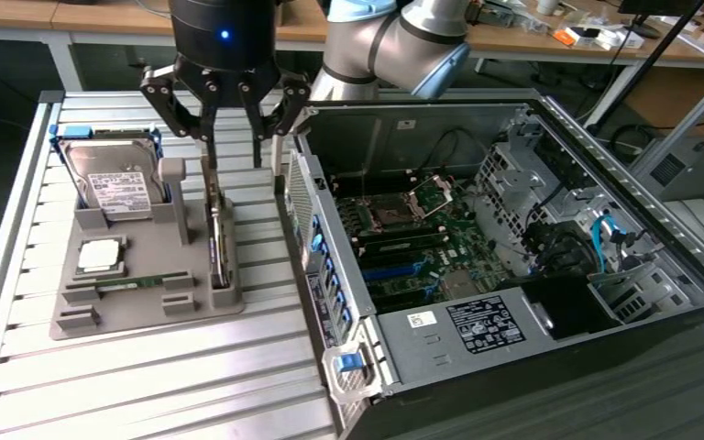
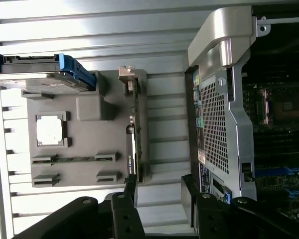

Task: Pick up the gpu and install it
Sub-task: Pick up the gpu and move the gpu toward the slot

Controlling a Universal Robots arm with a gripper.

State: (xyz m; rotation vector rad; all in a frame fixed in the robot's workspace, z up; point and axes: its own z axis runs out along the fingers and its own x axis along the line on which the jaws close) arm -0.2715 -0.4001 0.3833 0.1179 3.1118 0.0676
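The gpu (image 1: 215,234) stands on its long edge in a slot of the grey holder tray (image 1: 144,316), its silver bracket end toward the far side. In the wrist view the gpu (image 2: 135,134) shows edge-on as a thin green strip. My gripper (image 1: 232,137) hangs above the card's nearer part, open, with nothing between its black fingers. In the wrist view the gripper (image 2: 159,196) has one fingertip (image 2: 131,185) in line with the card's edge and the other out at the edge of the open computer case. The card is not gripped.
On the same tray sit a silver hard drive (image 1: 114,183) in a blue-edged cradle, a square processor (image 1: 99,257) and a narrow memory stick (image 1: 132,282). The open computer case (image 1: 645,229) with its motherboard (image 1: 420,243) lies at the exterior view's right, its perforated rear wall (image 2: 214,124) close to the tray.
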